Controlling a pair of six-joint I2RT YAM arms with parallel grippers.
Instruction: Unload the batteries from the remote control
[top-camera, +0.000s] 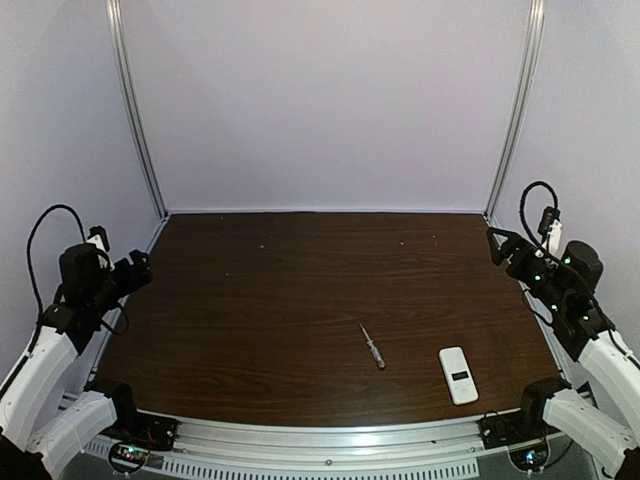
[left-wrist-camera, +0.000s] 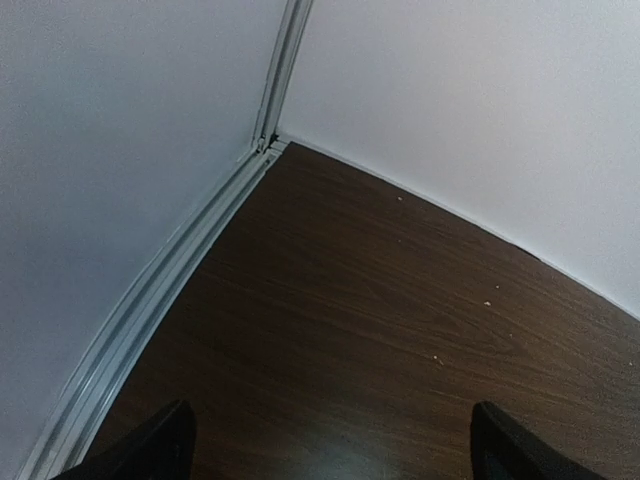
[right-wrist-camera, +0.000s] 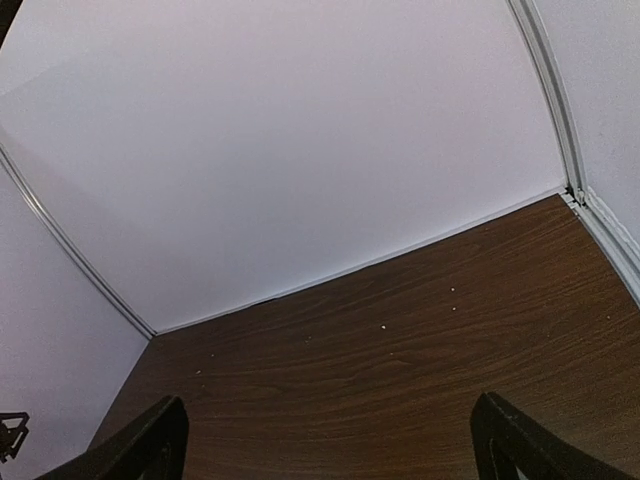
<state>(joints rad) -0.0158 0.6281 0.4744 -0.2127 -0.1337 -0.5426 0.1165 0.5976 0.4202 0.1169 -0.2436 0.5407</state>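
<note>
The white remote control lies flat near the table's front right, its small dark window facing up. The batteries are hidden from every view. My left gripper hovers at the table's left edge, far from the remote; in the left wrist view the gripper stands open over bare wood. My right gripper is raised at the right edge, behind the remote; in the right wrist view it is open too, with nothing between its fingers.
A thin silver screwdriver lies left of the remote. The dark wooden table is closed in by white walls with aluminium posts at the back corners. A metal rail runs along the front edge.
</note>
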